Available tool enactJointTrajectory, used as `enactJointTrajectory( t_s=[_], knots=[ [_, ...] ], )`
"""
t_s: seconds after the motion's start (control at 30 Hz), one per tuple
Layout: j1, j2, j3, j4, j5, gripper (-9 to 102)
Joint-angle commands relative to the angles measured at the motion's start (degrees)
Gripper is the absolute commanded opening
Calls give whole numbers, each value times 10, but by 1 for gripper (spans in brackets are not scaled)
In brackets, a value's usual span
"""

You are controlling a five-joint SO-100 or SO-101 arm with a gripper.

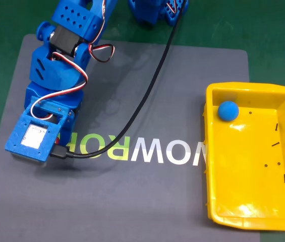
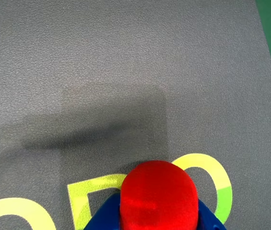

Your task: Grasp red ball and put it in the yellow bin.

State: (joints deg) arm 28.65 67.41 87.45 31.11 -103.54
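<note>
Gripper clasps the red ball over a grey lettered mat on green table

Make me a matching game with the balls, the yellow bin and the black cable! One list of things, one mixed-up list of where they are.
Things:
1. red ball
2. blue ball
3. yellow bin
4. black cable

Places:
A. at the mat's right edge in the fixed view
B. between the blue fingers in the wrist view
C. lying across the grey mat
D. in a corner of the bin

Pairs: 1-B, 2-D, 3-A, 4-C
</note>
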Motion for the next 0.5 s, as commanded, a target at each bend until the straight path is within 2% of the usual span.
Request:
enactJointTrajectory(
  t_s=[0.0, 0.23, 0.47],
  knots=[
    [-8, 30, -33, -5, 12, 0],
    [-50, 118, -33, -11, 26, 0],
    [-144, 230, -32, -4, 77, 0]
  ],
)
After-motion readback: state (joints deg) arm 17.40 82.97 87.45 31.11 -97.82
